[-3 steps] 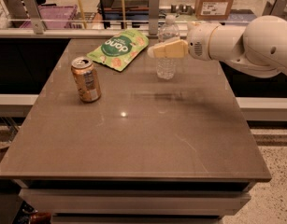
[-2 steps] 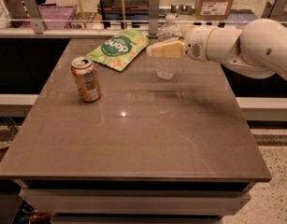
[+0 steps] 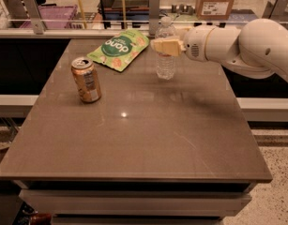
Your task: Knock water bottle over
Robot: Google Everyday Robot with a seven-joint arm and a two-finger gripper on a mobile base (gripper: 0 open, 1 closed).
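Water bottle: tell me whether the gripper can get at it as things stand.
Probably yes. The gripper sits at the upper part of the water bottle with nothing visible between them; the drink can and green snack pouch lie well aside.

The tool point(image 3: 166, 46), at 1 o'clock on the bench point(image 3: 148, 144), covers a band of the upper body of the water bottle point(image 3: 165, 65). Contact between the two cannot be confirmed. The arm point(image 3: 261, 46) is cut off by the right edge, at 3 o'clock. Print on the can point(image 3: 86, 79) is blurred, and small print on the pouch point(image 3: 119, 48) is unreadable. The bench base is cut off at 6 o'clock.
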